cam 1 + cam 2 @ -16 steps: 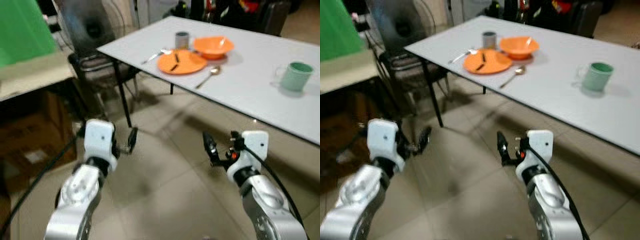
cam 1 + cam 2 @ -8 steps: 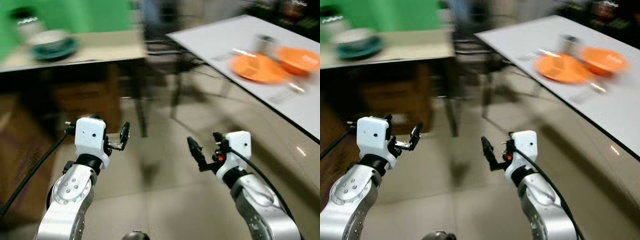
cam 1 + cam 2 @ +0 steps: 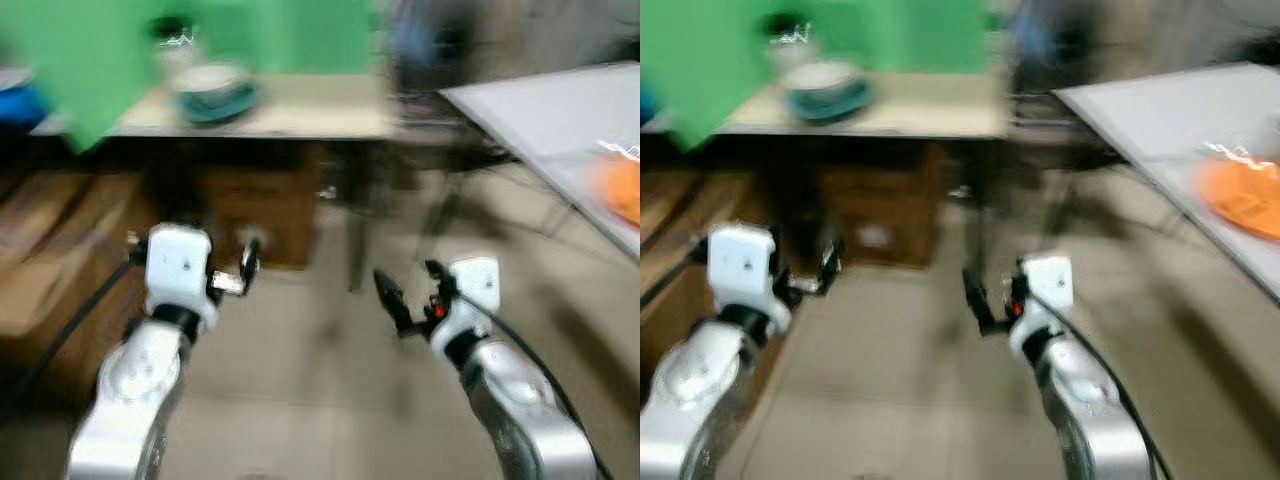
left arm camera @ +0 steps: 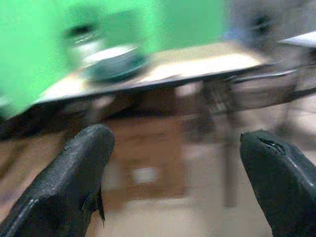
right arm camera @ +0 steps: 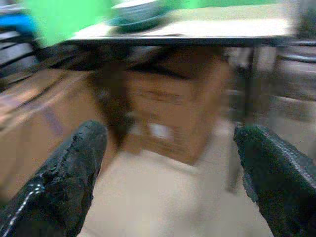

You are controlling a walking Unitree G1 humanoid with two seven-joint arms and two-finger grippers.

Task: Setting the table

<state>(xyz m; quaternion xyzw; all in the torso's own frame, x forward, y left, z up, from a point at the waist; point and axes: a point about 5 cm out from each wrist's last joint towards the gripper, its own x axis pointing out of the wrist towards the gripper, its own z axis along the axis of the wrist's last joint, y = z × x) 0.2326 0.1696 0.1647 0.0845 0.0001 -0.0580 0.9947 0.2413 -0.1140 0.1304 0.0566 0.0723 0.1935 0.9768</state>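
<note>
head views, both blurred. we hold both arms out low over the tiled floor (image 3: 300, 400). left gripper (image 3: 245, 268) and right gripper (image 3: 395, 300) are raised side by side, well apart from each other and touching nothing. ahead of us a beige side table (image 3: 300, 115) stands in front of a green backdrop (image 3: 130, 50); on it a white bowl on a teal plate (image 3: 215, 92), with a jar-like thing (image 3: 172, 45) just behind, too smeared to name. brown boxes (image 3: 260, 210) sit under that table. to our right, the corner of the white dining table (image 3: 1160, 115) with an orange plate (image 3: 1245, 195) on it near the picture's edge.

left wrist view: our two black fingers (image 4: 79, 182) stand wide apart, nothing between them. the bowl and plate show beyond on the side table.

right wrist view: fingers (image 5: 69, 177) likewise spread wide and empty, pointing at the brown boxes under the side table.
</note>
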